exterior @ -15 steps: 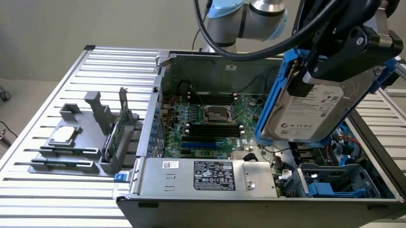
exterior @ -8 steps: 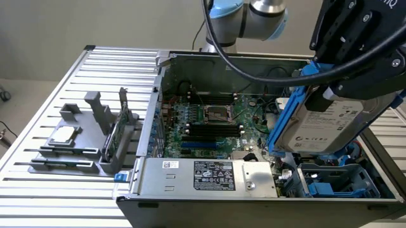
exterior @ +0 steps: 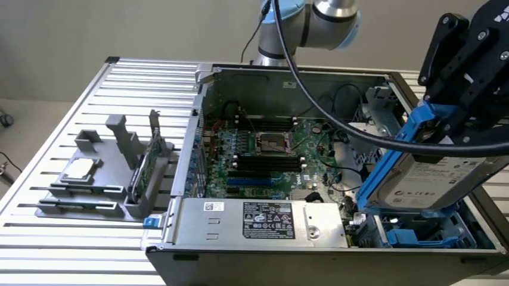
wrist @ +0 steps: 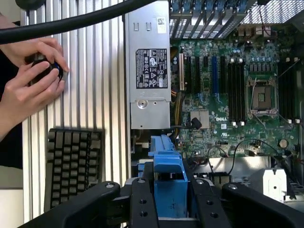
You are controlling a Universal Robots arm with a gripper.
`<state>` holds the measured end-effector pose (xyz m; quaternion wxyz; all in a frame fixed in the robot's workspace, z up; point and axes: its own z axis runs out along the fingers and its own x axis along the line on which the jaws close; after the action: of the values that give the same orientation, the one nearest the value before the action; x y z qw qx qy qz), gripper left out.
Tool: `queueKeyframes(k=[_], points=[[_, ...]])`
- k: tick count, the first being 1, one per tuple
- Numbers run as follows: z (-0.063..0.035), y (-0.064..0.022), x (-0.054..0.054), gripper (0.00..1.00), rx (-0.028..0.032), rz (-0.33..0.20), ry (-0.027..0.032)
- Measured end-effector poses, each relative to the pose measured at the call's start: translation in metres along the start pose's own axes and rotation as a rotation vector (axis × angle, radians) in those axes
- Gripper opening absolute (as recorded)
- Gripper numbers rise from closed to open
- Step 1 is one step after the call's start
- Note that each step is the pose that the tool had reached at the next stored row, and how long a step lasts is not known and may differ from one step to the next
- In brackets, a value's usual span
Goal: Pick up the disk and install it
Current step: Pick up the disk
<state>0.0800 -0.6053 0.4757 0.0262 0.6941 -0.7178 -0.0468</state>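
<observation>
The disk (exterior: 433,179), a silver-grey drive with a white label in a bright blue carrier, hangs tilted above the open computer case (exterior: 207,89) at the exterior view's right. My gripper (exterior: 449,128) is shut on its upper end, the black fingers clamping the blue frame. In the wrist view the blue carrier (wrist: 167,175) sits between my two black fingers (wrist: 142,202), with my gripper (wrist: 168,202) over the case's corner. Below the disk, in the case's near right corner, lies a drive bay with blue plastic parts (exterior: 413,236).
The motherboard (exterior: 266,155) and the grey power supply (exterior: 266,220) fill the case. A grey holder (exterior: 119,179) on the slatted table carries a small silver chip (exterior: 80,170) and a green card (exterior: 152,156). A person's hands (wrist: 28,80) and a keyboard (wrist: 73,164) lie beside the case.
</observation>
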Motion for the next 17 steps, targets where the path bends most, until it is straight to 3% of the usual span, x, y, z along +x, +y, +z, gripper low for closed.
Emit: queueKeyframes(k=[9,17], points=[[0.0074,-0.0408,-0.001,0.33,0.0001,0.0,0.0002],[0.0195,-0.0464,-0.001,0.33,0.0,0.0,0.0001]])
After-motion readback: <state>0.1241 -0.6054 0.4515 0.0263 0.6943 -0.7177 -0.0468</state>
